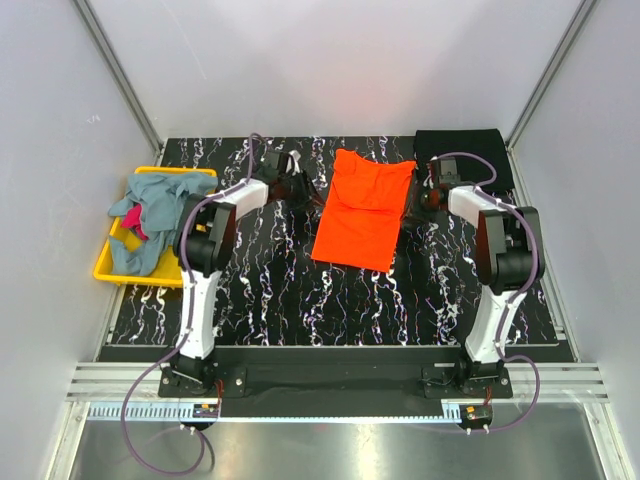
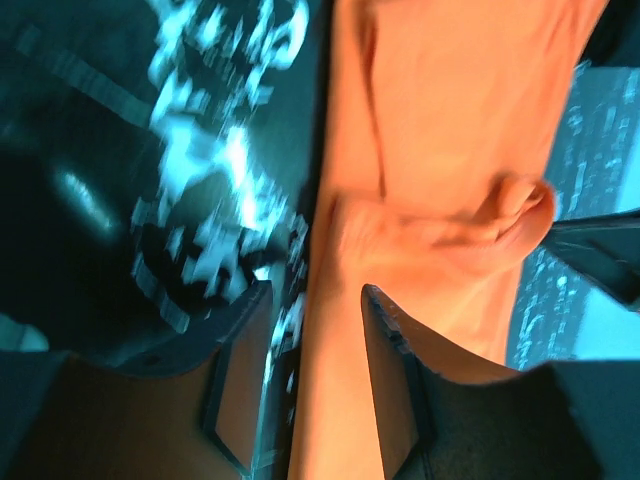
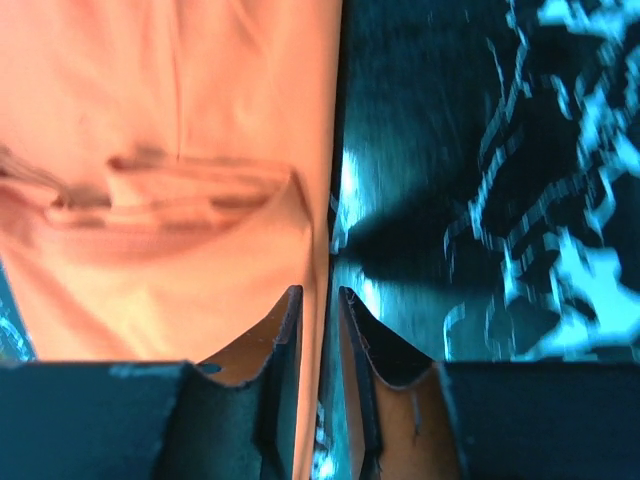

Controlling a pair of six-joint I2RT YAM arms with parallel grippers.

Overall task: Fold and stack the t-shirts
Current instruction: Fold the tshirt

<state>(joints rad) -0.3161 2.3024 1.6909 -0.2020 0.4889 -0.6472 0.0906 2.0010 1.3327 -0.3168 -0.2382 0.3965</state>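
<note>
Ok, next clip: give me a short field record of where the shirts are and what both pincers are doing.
orange cloth t-shirt: partly folded, lying mid black marbled table
black cloth t-shirt: folded, far right corner
yellow plastic bin: left side, holds crumpled grey-blue shirts and a magenta shirt
left pincer: open, straddling the orange shirt's left edge
right pincer: narrowly open, orange shirt's right edge in the gap
stacking: orange not yet on black
</note>
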